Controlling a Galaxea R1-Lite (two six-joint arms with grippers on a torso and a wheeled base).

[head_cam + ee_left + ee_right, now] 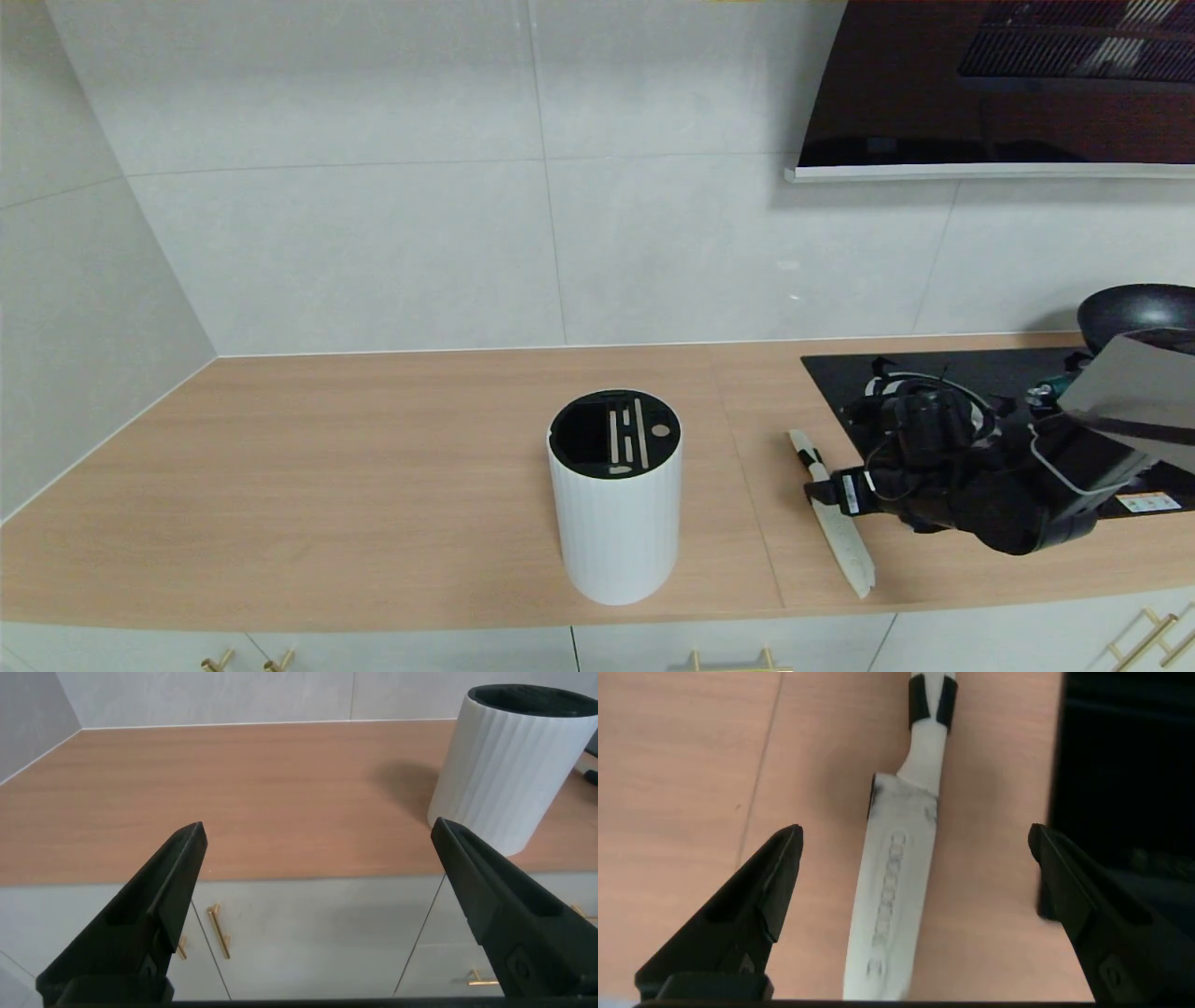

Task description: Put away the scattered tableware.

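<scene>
A white knife (837, 523) with black bands on its handle lies flat on the wooden counter (373, 467), just right of a white ribbed cylindrical holder (616, 504) with a black slotted top. My right gripper (845, 493) hovers directly over the knife, open. In the right wrist view the knife (896, 868) lies between the spread fingers of my right gripper (913, 835), and nothing is gripped. My left gripper (318, 826) is open and empty, low in front of the counter's edge. The holder (509, 765) stands beyond it to one side.
A black cooktop (980, 373) sits in the counter right of the knife, with a black pan (1134, 313) at its far right. A dark range hood (999, 84) hangs above. Cabinet fronts with gold handles (218, 931) run under the counter. Tiled walls close off the back and left.
</scene>
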